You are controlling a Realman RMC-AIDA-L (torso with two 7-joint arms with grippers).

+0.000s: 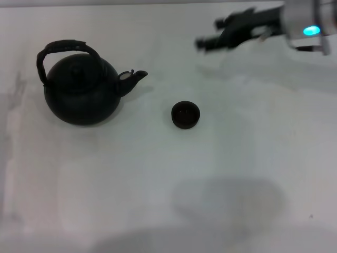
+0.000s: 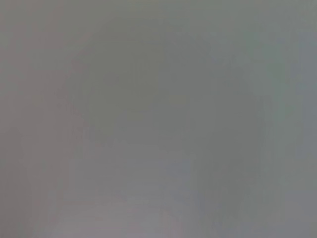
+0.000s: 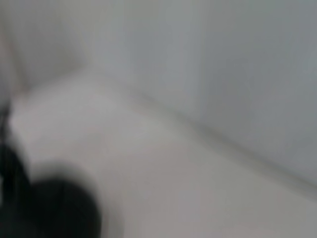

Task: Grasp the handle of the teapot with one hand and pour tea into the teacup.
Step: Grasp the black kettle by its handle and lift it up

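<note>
The black teapot (image 1: 80, 94) stands at the left of the white table, its spout (image 1: 132, 79) pointing right. Its arched handle (image 1: 62, 48) rises over the lid. The small black teacup (image 1: 185, 115) sits to the right of the spout, apart from the pot. My right gripper (image 1: 210, 38) hangs in the air at the far right, well beyond and to the right of the cup, holding nothing. A blurred dark mass, likely the teapot (image 3: 49, 208), shows in the right wrist view. My left gripper is out of view.
The white table (image 1: 158, 184) spreads around both objects. A dark shadow lies on it near the front. The right wrist view shows the table's far edge against a pale wall (image 3: 223, 74). The left wrist view shows only a plain grey surface.
</note>
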